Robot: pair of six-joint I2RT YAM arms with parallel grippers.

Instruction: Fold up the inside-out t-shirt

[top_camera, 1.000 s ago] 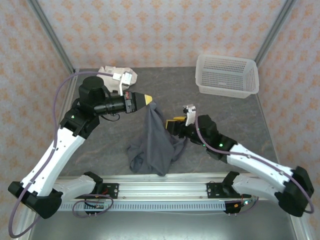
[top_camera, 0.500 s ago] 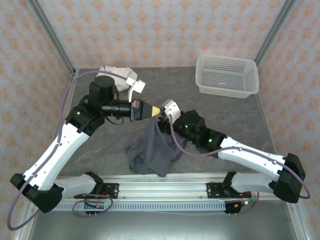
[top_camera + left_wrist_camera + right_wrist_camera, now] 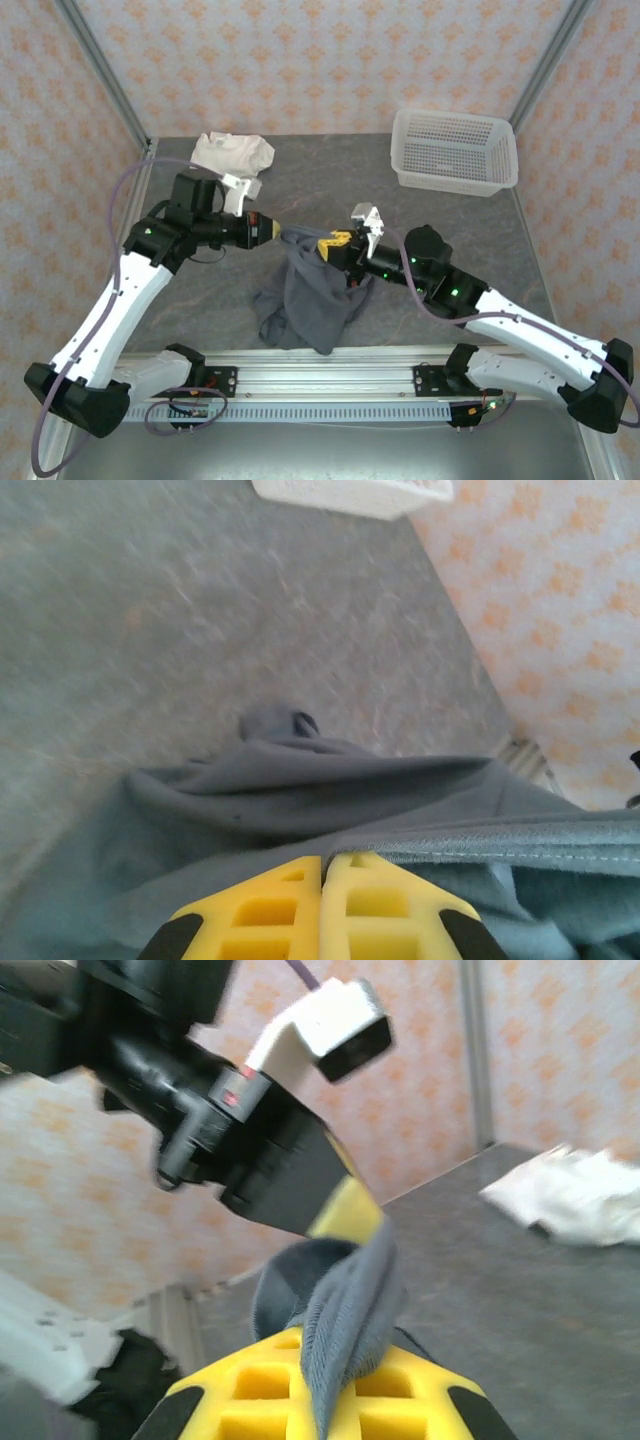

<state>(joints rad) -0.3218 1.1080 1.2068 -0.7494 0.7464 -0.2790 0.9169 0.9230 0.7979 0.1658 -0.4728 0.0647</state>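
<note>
**Hidden or unclear.** The t-shirt (image 3: pixel 303 298) is bunched, so its sleeves, neck and seams cannot be told apart. Its right edge passes under the right arm in the top view. The left wrist view is blurred across the far counter (image 3: pixel 330 175), and there the basket is cut off by the upper edge. The right wrist view is smeared, and its lower edge cuts off both yellow fingers.

**T-shirt.** Dark slate-grey, at mid-counter and slightly near of centre. Its top is lifted and drawn into a short span between the two hands. The rest hangs down and pools in a crumpled heap on the counter, close to the near edge.

**Left hand** (image 3: pixel 274 230). Points right at the left end of the span. It is clenched, with the yellow fingers pressed flat together and the stitched hem of the t-shirt pinched at their tips.

**Right hand** (image 3: pixel 327 242). Points left at the right end of the span, near the left hand but apart from it. It is clenched on a rolled fold of the t-shirt, which runs up between its two fingers.

**Basket** (image 3: pixel 455 180). White mesh, rectangular and upright, at the far right of the counter. Its open top shows its own bare mesh floor.

**White garment** (image 3: pixel 232 152). Cream-white and crumpled, at the far left of the counter, well apart from the t-shirt.
</note>
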